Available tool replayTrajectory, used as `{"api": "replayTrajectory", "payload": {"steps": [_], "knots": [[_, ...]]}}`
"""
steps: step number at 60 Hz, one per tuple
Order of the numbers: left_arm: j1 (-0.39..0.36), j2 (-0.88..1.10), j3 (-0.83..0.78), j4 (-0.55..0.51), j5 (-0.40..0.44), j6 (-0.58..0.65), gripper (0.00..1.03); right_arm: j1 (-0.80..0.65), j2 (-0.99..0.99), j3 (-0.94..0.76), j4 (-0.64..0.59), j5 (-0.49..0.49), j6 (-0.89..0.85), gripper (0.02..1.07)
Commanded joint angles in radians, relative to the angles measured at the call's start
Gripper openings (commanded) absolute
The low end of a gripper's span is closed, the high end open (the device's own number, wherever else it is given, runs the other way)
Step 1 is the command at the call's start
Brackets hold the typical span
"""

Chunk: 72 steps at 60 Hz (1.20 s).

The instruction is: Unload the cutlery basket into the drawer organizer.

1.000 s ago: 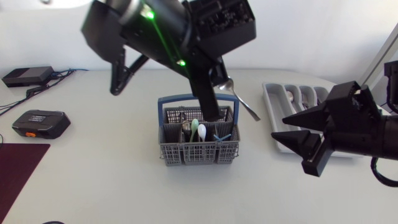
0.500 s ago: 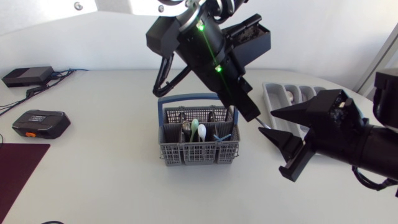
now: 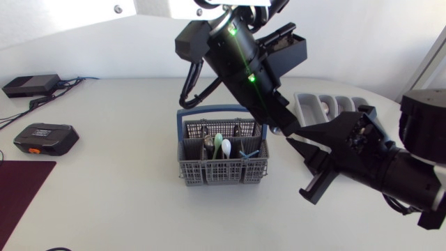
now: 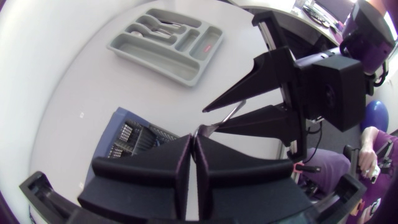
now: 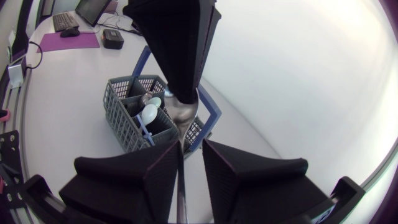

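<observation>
The grey cutlery basket (image 3: 223,164) with a blue handle stands mid-table and holds white and green spoons (image 3: 221,145) and other pieces. The grey drawer organizer (image 3: 327,108) lies at the back right. My left gripper (image 3: 282,129) hangs above and right of the basket, shut on a metal spoon (image 4: 224,119). The spoon's handle runs into the gap of my right gripper (image 3: 293,134), tip to tip with the left. In the right wrist view the spoon (image 5: 183,115) lies against one finger (image 5: 155,168) of the right gripper (image 5: 191,149), which is open with a narrow gap.
Two black devices (image 3: 45,138) (image 3: 31,85) with cables sit at the far left. A dark red mat (image 3: 21,188) covers the front left corner. Several pieces of cutlery lie in the organizer's compartments (image 4: 165,46).
My left arm swung right and down with the spoon toward the right gripper. The right gripper came left to meet it, and its fingers narrowed around the handle.
</observation>
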Motion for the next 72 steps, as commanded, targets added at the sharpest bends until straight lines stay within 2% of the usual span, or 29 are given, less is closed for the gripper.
{"api": "replayTrajectory", "payload": {"steps": [1,24,30,45,53,55,56,65,72], "knots": [[0.008,0.025,0.034,-0.016,0.012,-0.02,0.04,0.009,0.025,-0.03,0.021,0.014,-0.018,0.18],[0.014,0.034,0.037,-0.016,0.021,-0.019,0.04,0.009,0.02,-0.036,0.004,0.003,-0.018,0.09],[0.012,0.036,0.043,-0.018,0.021,-0.023,0.13,0.009,0.014,-0.039,0.001,0.0,-0.017,0.09],[0.019,0.039,0.077,-0.019,0.02,-0.037,0.48,0.009,-0.012,-0.046,-0.034,0.0,-0.017,0.09],[0.031,0.04,0.128,-0.018,0.021,-0.04,0.72,0.001,-0.026,-0.063,-0.05,-0.002,-0.015,0.09],[0.035,0.04,0.147,-0.016,0.021,-0.04,0.83,-0.002,-0.029,-0.068,-0.053,-0.002,-0.015,0.09],[0.035,0.039,0.154,-0.016,0.021,-0.04,0.86,-0.002,-0.031,-0.069,-0.053,-0.003,-0.015,0.09],[0.066,0.011,0.174,0.042,0.02,-0.039,0.9,-0.048,-0.044,-0.082,-0.07,-0.023,-0.015,0.09],[0.103,-0.013,0.164,0.077,0.01,-0.037,0.9,-0.156,-0.046,-0.083,-0.077,-0.078,-0.017,0.09]]}}
